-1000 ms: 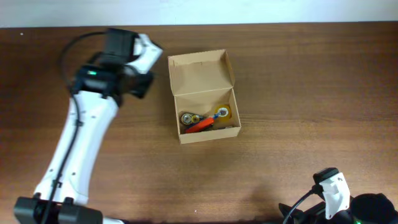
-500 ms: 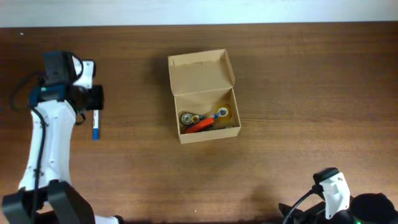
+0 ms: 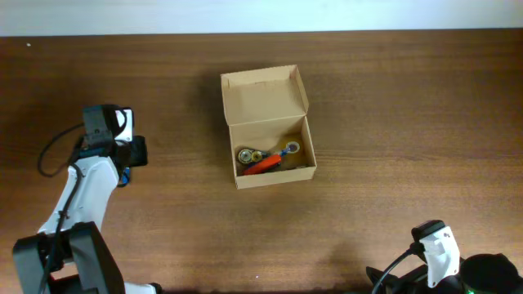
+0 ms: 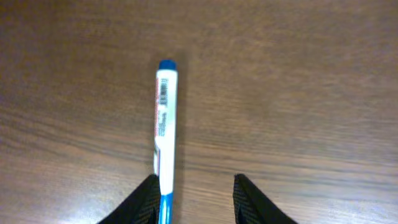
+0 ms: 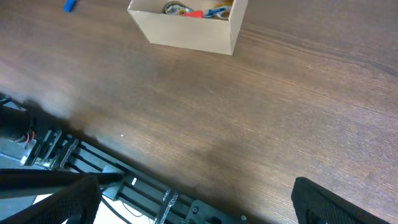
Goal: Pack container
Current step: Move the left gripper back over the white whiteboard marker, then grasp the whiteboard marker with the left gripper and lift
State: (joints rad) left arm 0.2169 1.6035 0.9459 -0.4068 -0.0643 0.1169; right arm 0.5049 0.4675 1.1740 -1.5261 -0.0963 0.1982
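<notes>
The container (image 3: 276, 177) is a tan cardboard box at mid-table, its flap lid (image 3: 263, 94) folded back. Inside lie a tape roll (image 3: 245, 155), an orange-red item (image 3: 263, 165) and a blue and yellow piece. A white pen with a blue cap (image 4: 165, 118) lies on the wood at the far left. My left gripper (image 4: 195, 179) hangs open over its near end; the pen lies below the left finger (image 4: 148, 196), well apart from the right finger. The overhead view shows only a blue bit of the pen (image 3: 124, 175) under that arm. My right gripper (image 5: 198, 202) stands wide open and holds nothing.
The right arm (image 3: 435, 245) sits at the table's front right edge, above a metal frame (image 5: 93, 168) below the tabletop. In the right wrist view the container (image 5: 186, 34) shows far off, with the pen's blue end (image 5: 70, 5) to its left.
The left arm swung from beside the container to the far left, then came nearer and down over the pen. The right arm has not moved.
</notes>
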